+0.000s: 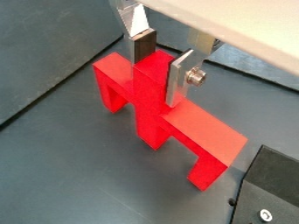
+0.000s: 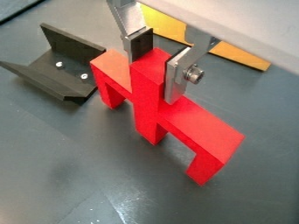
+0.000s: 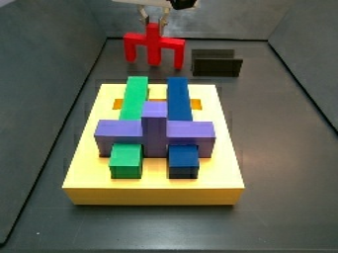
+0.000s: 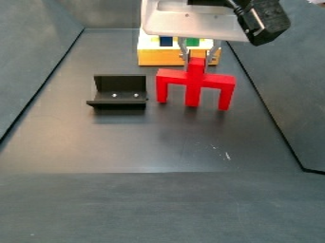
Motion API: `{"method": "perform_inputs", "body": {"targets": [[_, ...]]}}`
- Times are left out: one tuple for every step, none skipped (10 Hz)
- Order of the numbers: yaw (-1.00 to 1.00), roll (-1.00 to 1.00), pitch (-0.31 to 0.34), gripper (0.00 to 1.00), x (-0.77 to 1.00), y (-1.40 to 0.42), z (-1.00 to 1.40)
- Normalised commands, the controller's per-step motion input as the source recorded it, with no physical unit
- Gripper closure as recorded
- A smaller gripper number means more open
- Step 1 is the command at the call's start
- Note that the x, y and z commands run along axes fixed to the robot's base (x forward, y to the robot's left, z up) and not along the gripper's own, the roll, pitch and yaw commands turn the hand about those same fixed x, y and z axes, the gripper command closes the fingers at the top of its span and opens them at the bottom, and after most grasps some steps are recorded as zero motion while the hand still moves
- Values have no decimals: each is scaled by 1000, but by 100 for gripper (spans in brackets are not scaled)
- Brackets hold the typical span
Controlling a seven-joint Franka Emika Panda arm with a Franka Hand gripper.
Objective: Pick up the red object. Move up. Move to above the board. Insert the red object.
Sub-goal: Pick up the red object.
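Note:
The red object (image 1: 198, 136) (image 2: 201, 131) stands on its legs on the dark floor, stem upright. My gripper (image 1: 162, 66) (image 2: 158, 63) is straight above it, with its silver fingers pressed on either side of the stem's top and no gap showing in either wrist view. In both side views the red object (image 3: 154, 47) (image 4: 193, 87) rests on the floor under the gripper (image 3: 154, 22) (image 4: 197, 52). The yellow board (image 3: 158, 186) (image 4: 152, 57) lies apart from it, carrying green, blue and purple blocks.
The dark fixture (image 2: 52, 66) (image 4: 121, 93) (image 3: 218, 64) stands on the floor a short way beside the red object. Grey walls (image 3: 53, 138) enclose the floor. A strip of the board's yellow edge (image 2: 239, 57) shows behind the fingers.

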Motion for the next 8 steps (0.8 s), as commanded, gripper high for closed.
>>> {"method": "perform_inputs", "body": {"targets": [[0,0,0,100,0,0,0],[0,0,0,100,0,0,0],[0,0,0,100,0,0,0],[0,0,0,100,0,0,0],[0,0,0,100,0,0,0],[0,0,0,100,0,0,0],[0,0,0,100,0,0,0],[0,0,0,100,0,0,0]]}}
